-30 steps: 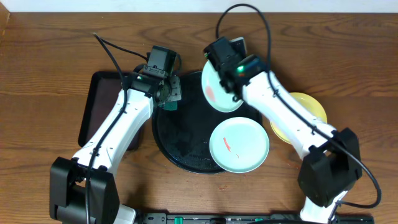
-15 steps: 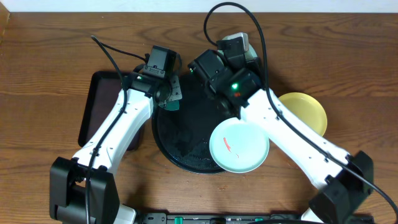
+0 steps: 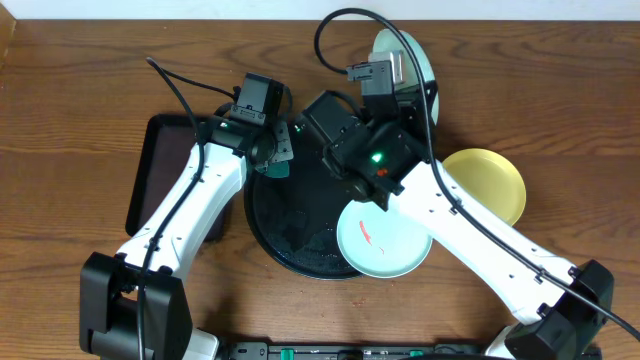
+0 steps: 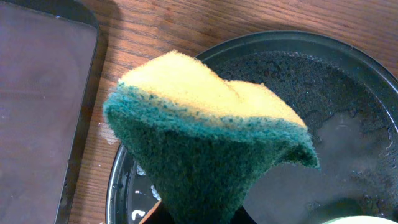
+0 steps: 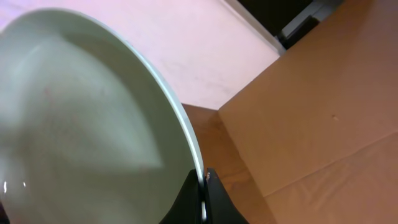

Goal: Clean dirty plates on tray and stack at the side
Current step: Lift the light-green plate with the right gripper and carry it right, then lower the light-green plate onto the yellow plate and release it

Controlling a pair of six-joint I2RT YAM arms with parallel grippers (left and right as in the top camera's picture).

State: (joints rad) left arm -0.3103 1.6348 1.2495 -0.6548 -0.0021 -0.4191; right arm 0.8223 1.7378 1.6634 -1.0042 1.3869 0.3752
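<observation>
Small tray (image 3: 150, 185): just left of the tray (image 3: 290, 215).

Left tool (image 3: 276, 152): clamped on the sponge (image 4: 205, 137), hanging over the tray's far-left rim. The sponge is pinched into a wedge. Its yellow side is down and its green scour side faces up, toward the wrist camera. Its long axis runs roughly left-right in that view.

Right tool (image 5: 203, 191): closed on the rim of the mint plate (image 5: 93, 124), which is held off the surface (image 3: 80, 90) beyond the tray's far-right rim. The plate stands nearly on edge. From overhead it reads as a narrow ellipse with its long axis pointing away from the robot. The hollow face is turned left, toward the sponge. Any smear on it is too faint to call.

Smeared plate (image 3: 385, 235): flat on the tray's near-right part, overlapping the rim, red streak up.

Yellow plate (image 3: 495, 185): flat on the surface, just right of the tray.

Step judged: scrub the held plate.
- Bring the hollow face over the tray so drips land inside.
- Meet it with the green side laid flat.
- Press toward the clamped rim, not away from it, because a one-edge grip can lever loose.
- Use short, light strokes.
</observation>
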